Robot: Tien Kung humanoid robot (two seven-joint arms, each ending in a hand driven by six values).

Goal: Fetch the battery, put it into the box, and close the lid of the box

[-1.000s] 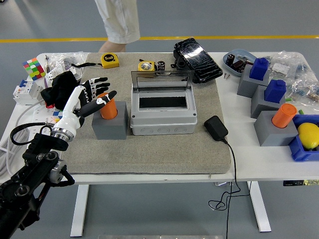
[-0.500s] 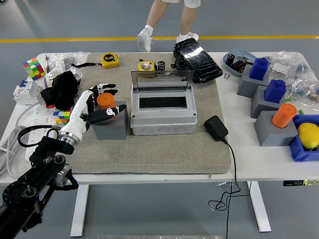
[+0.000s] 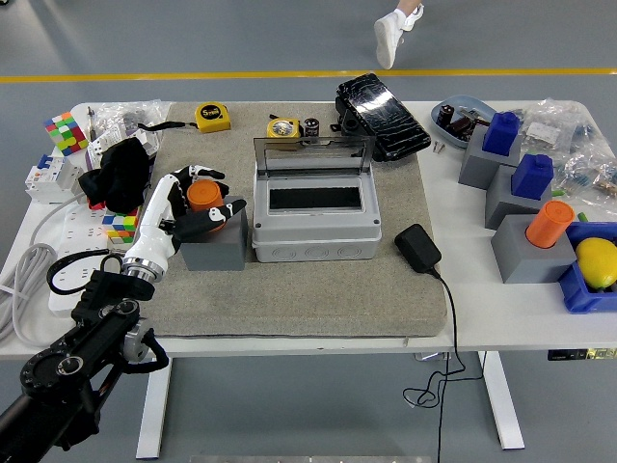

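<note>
Orange cylindrical battery (image 3: 202,196) stands upright in the socket of a grey block (image 3: 214,246) at the left of a grey felt mat (image 3: 318,289) on the white table (image 3: 501,318). The left hand (image 3: 193,201) comes in from the lower left, and its black-and-white fingers (image 3: 214,214) are curled around the battery, with some behind and some in front of it. Contact appears made, though how firmly they grip cannot be told. The battery sits in the block, not lifted.

Just right of the block is the grey box (image 3: 313,222). Its clear lid (image 3: 312,154) stands raised at the back edge, and the dark rectangular opening is exposed and holds nothing visible.

Behind the box lie a yellow tape measure (image 3: 213,117) with a small printed label, too small to read with certainty, a second yellow round item (image 3: 283,127) and a black glossy case (image 3: 382,114). A black power adapter (image 3: 418,248) rests at the mat's right edge with its cable running off the table. At the far left are a colour cube (image 3: 65,131) and a black cloth (image 3: 120,174).

On the right side, well apart from the hand, stand grey blocks with two blue pieces (image 3: 516,154) and a second orange cylinder (image 3: 549,223), beside a blue tray (image 3: 578,289) holding a yellow fruit (image 3: 598,262).

A person's foot (image 3: 395,34) shows beyond the table's far side. No brand name is legible anywhere.
</note>
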